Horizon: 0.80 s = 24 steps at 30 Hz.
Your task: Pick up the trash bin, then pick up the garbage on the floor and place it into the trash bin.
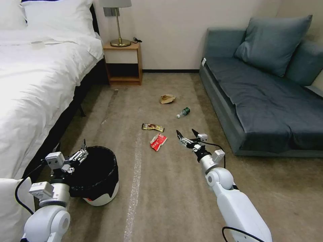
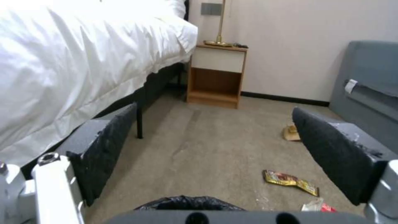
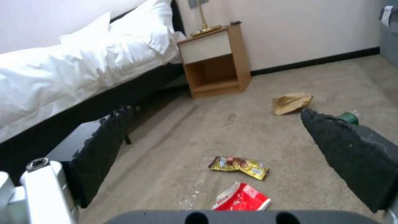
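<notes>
The trash bin, white with a black bag over its rim, stands on the floor beside the bed. My left gripper hovers open at the bin's rim on the bed side; in the left wrist view its fingers are spread above the black bag. My right gripper hangs open in the air just right of the red-and-white wrapper. The garbage lies ahead: gold wrapper, green bottle, tan paper bag. The right wrist view looks over the red wrapper and gold wrapper.
A white bed runs along the left, close to the bin. A wooden nightstand with a lamp stands at the far wall. A grey-blue sofa lines the right side. A pale streak runs down the carpet.
</notes>
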Tool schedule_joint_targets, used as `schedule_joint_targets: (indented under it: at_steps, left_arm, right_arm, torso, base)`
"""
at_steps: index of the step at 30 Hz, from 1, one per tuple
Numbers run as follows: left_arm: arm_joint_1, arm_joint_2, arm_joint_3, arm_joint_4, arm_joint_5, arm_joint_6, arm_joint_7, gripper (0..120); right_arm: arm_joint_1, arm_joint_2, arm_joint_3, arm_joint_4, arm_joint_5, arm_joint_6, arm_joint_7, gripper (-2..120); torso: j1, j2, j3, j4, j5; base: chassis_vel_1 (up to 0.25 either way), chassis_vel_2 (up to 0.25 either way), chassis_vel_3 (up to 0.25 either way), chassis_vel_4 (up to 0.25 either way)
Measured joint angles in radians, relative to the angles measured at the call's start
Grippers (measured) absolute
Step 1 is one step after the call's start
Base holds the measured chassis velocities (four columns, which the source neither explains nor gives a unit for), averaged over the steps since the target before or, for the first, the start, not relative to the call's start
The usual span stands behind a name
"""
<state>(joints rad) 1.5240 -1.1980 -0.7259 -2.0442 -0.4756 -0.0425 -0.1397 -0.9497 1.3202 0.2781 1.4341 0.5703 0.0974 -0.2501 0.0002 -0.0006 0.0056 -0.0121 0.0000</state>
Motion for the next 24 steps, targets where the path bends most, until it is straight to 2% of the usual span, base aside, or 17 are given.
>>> schedule_joint_targets:
  at_steps: [12, 13, 14, 15, 18, 19, 20, 21, 24]
  left_arm:
    - [-0.007, 0.002, -0.008, 0.0, -0.001, 0.007, -0.006, 100]
    - [-0.018, 0.006, -0.022, 0.002, -0.006, 0.02, -0.019, 100]
    - [-0.058, 0.021, -0.079, 0.01, -0.019, 0.062, -0.07, 100]
    - [-0.103, 0.04, -0.138, 0.017, -0.035, 0.09, -0.121, 100]
    - [-0.115, 0.045, -0.146, 0.027, -0.047, 0.089, -0.125, 100]
    - [-0.119, 0.046, -0.148, 0.032, -0.052, 0.083, -0.127, 100]
    - [-0.12, 0.051, -0.149, 0.036, -0.056, 0.077, -0.123, 100]
    - [-0.12, 0.056, -0.149, 0.038, -0.056, 0.072, -0.117, 100]
    - [-0.119, 0.066, -0.144, 0.047, -0.05, 0.071, -0.112, 100]
  right_arm:
    - [0.0, 0.0, 0.0, 0.0, 0.0, 0.0, 0.0, 100]
    - [0.0, 0.0, 0.0, 0.0, 0.0, 0.0, 0.0, 100]
    - [0.0, 0.0, 0.0, 0.0, 0.0, 0.0, 0.0, 100]
    - [-0.005, 0.0, 0.004, 0.006, -0.001, 0.0, 0.002, 100]
    - [-0.022, 0.0, 0.014, 0.027, -0.006, -0.001, 0.007, 100]
    - [-0.044, -0.001, 0.027, 0.048, -0.012, -0.003, 0.017, 100]
    - [-0.083, -0.002, 0.053, 0.089, -0.022, -0.008, 0.034, 100]
    - [-0.115, -0.003, 0.073, 0.124, -0.032, -0.012, 0.047, 100]
    - [-0.188, -0.005, 0.119, 0.199, -0.053, -0.022, 0.079, 100]
  torso:
    - [0.0, 0.0, 0.0, 0.0001, -0.0002]
    - [0.0, 0.0, 0.0, 0.0001, -0.0006]
    - [0.0, 0.0, 0.0, 0.0001, -0.0008]
    - [0.0, 0.0, 0.0, 0.0001, 0.0014]
    - [0.0, 0.0, 0.0, 0.0006, 0.001]
    - [0.0, 0.0, 0.0, 0.0004, -0.0014]
    - [0.0, 0.0, 0.0, 0.0003, -0.0009]
    - [0.0, 0.0, 0.0, 0.0, 0.0011]
    - [0.0, 0.0, 0.0, -0.0001, -0.0007]
  base:
    - [0.0, 0.0, 0.0, 0.0]
    - [0.0, 0.0, 0.0, 0.0]
    - [0.0, 0.0, 0.0, 0.0]
    - [0.0, 0.0, 0.0, 0.0]
    - [0.0, 0.0, 0.0, 0.0]
    - [0.0, 0.0, 0.0, 0.0]
    - [0.0, 0.0, 0.0, 0.0]
    - [0.0, 0.0, 0.0, 0.0]
    - [0.0, 0.0, 0.0, 0.0]
